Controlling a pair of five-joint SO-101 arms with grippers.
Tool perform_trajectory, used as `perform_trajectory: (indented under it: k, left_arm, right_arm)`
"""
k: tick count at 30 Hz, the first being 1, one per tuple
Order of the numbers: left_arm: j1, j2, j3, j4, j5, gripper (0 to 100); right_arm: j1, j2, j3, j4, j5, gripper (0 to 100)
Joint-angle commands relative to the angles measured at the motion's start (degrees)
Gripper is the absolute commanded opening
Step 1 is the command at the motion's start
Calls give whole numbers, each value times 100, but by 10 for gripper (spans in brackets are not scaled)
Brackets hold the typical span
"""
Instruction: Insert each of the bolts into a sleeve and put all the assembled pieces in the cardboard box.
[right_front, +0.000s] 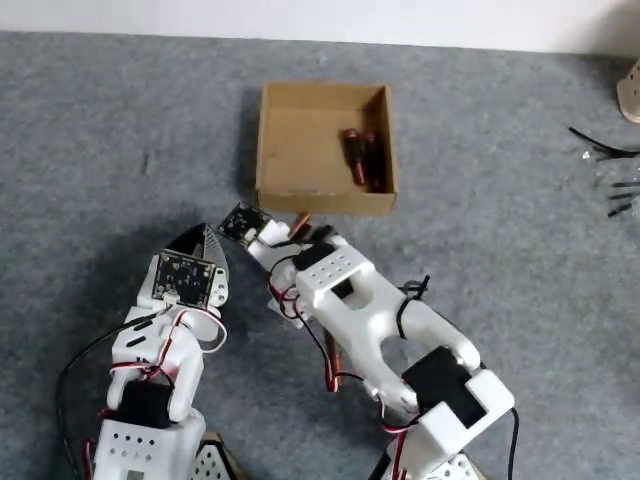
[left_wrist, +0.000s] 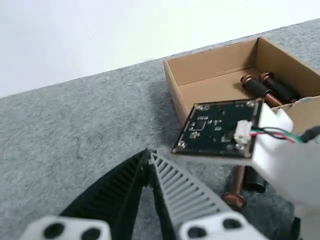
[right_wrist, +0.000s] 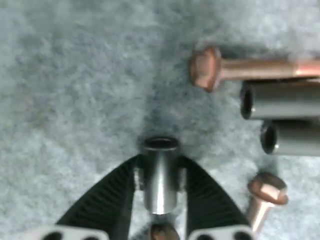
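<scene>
Pinching a sleeve, the right gripper points down at the carpet, its arm stretched toward the cardboard box; the left gripper, jaws pressed together, sits alongside.

The cardboard box sits at the far middle of the table, with two assembled pieces in its right half along the wall. My right gripper is well short of the box's near wall, a sleeve between its fingers. Near it lie two loose sleeves side by side, with one bolt alongside them and another bolt on their other side. My left gripper is left of the right one.
</scene>
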Motion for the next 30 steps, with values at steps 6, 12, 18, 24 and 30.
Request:
perform_trajectory:
  k: [6, 12, 18, 24, 30]
  left_arm:
    - [-48, -57, 110, -114, 26, 7]
    - [-40, -57, 110, -114, 26, 7]
    - [-31, -57, 110, -114, 26, 7]
    - [-22, -57, 92, -114, 26, 6]
    - [418, -4, -391, 229, 35, 6]
  right_arm:
    - [-22, -4, -40, 66, 62, 4]
    - [593, -1191, 4, 66, -211, 4]
    - [1446, -2958, 796, -180, -484, 4]
    - [1903, -4813, 2246, -840, -501, 4]
    - [2475, -6932, 3969, -1235, -501, 4]
